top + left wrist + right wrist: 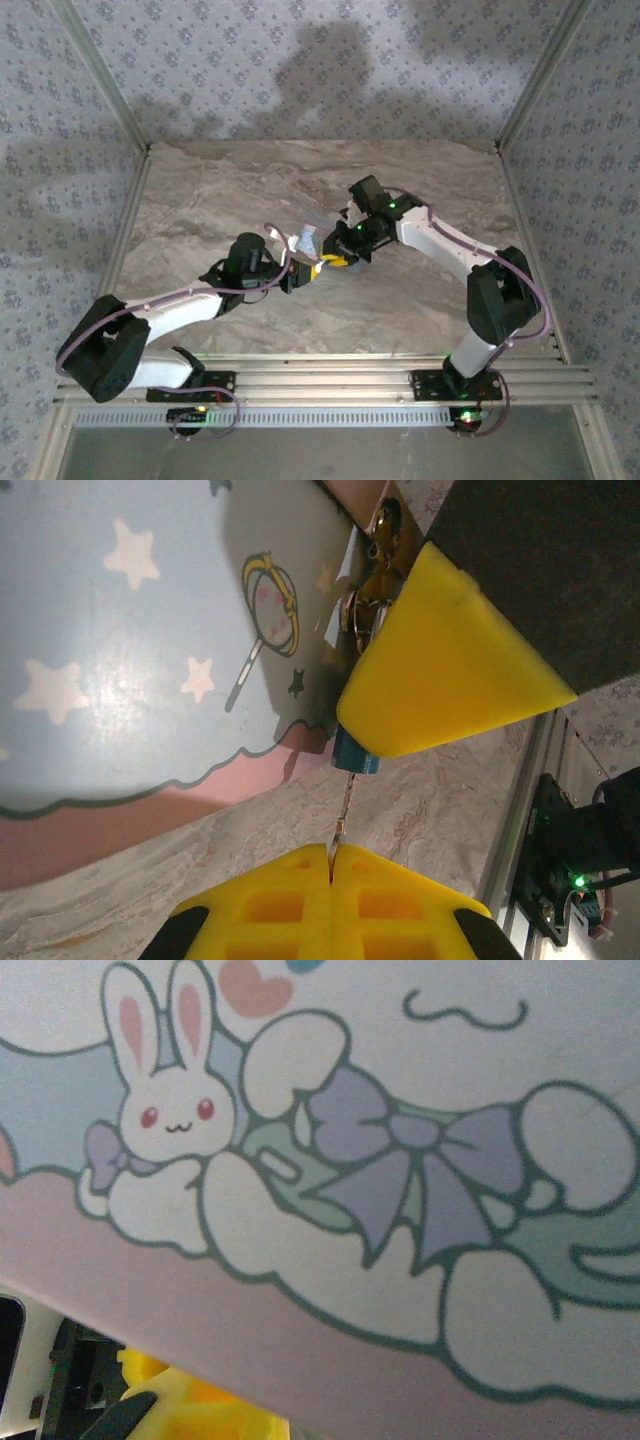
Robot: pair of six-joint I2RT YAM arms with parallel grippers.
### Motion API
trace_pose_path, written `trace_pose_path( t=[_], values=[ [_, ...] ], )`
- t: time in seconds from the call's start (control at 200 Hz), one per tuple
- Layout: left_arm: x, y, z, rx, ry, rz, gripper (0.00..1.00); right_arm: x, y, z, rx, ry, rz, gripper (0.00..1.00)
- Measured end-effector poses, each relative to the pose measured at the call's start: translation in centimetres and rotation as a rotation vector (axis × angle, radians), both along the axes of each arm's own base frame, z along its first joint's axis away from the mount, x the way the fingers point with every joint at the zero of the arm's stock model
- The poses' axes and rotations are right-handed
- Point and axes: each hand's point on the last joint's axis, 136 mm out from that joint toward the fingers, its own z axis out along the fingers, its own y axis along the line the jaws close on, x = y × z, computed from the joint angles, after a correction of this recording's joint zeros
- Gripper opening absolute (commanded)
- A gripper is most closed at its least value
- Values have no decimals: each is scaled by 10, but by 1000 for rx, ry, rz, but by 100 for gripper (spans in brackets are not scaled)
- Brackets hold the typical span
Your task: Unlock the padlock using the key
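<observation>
left gripper point(332, 858), bottom centre, is pinched together on the thin silver metal key point(343, 805), shaft running straight up-frame into the tiny blue metal padlock point(354, 754) under the yellow finger point(450, 660) of the right gripper point(335, 262) (jaw state: can't tell), beside the grey-blue cartoon tin point(120, 680).

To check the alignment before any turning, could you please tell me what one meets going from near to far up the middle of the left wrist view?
left gripper, shut on the key → key → padlock, partly covered by the right gripper's finger
</observation>
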Motion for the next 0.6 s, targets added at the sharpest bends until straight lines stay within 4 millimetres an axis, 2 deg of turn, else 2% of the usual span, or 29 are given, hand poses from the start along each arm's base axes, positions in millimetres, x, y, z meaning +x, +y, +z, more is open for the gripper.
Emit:
trace_pose_path(
  t=[0.6],
  values=[
    [1, -1, -7, 7, 15, 1, 0, 1, 0, -5, -12, 10, -4, 0]
  ],
)
